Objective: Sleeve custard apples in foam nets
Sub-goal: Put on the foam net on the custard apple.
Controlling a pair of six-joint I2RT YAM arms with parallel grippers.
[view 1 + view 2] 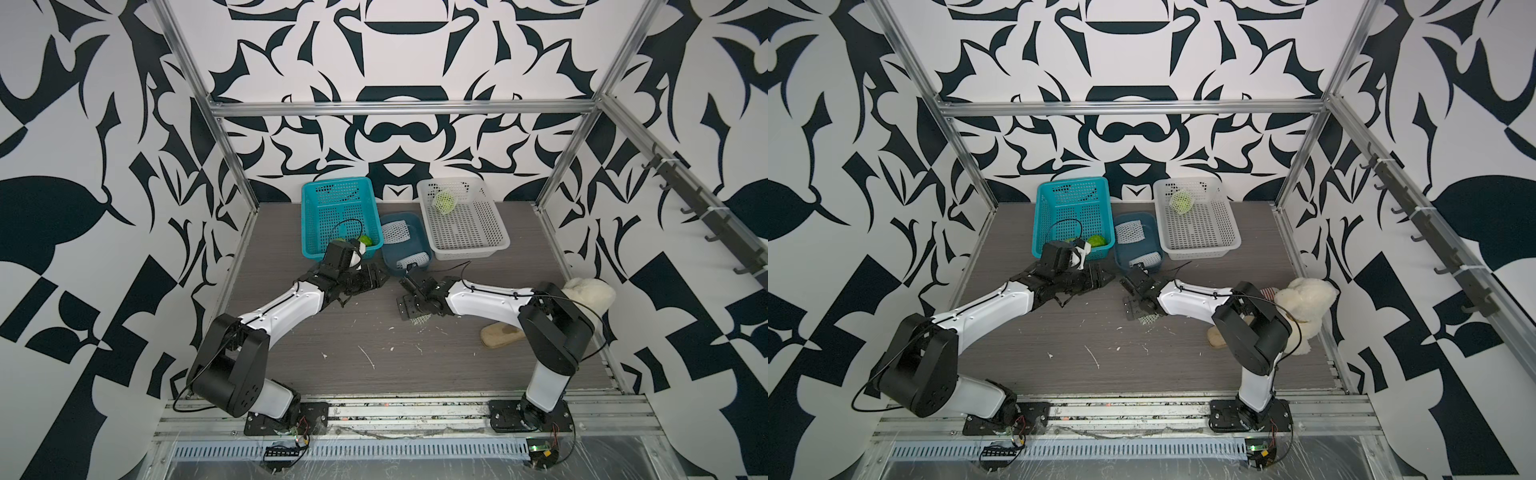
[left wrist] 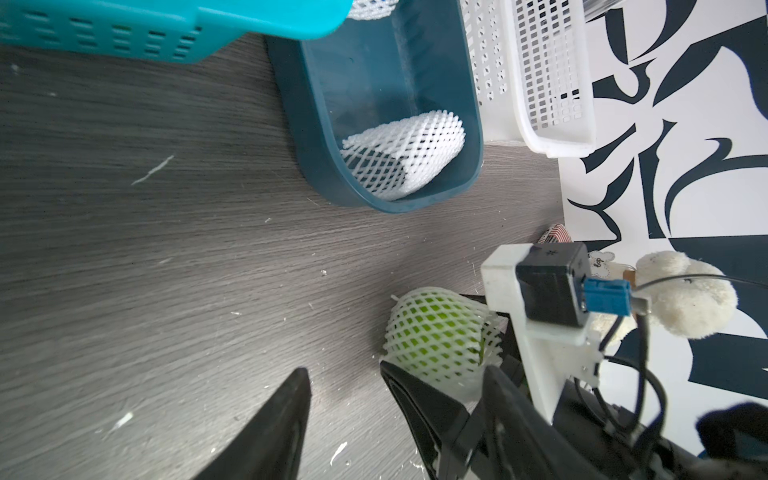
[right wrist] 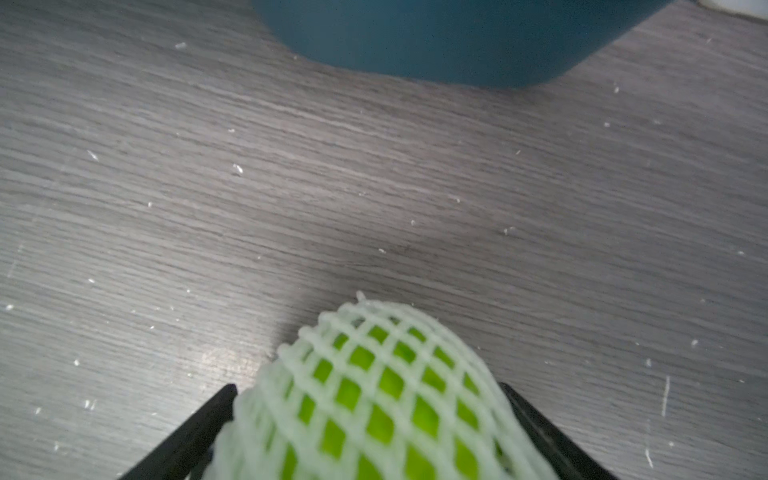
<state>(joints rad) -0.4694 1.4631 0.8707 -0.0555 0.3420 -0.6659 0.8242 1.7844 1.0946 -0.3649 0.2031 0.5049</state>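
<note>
Right tool (image 3: 368, 387) straddles 1 netted custard apple (image 3: 374, 415) (on table (image 3: 374, 187))

You see a green custard apple (image 3: 376, 419) in a white foam net (image 3: 386, 311), sitting between the two black fingers (image 3: 195, 432) of your right gripper (image 3: 365, 387). Call straight ahead of the gripper twelve o'clock: one finger is at nine o'clock of the fruit, one at three, both right against the net. A dark blue tub (image 3: 436, 37) sits at twelve o'clock, apart from the fruit. Little white crumbs (image 3: 237, 168) dot the grey table (image 3: 166, 199).
</note>
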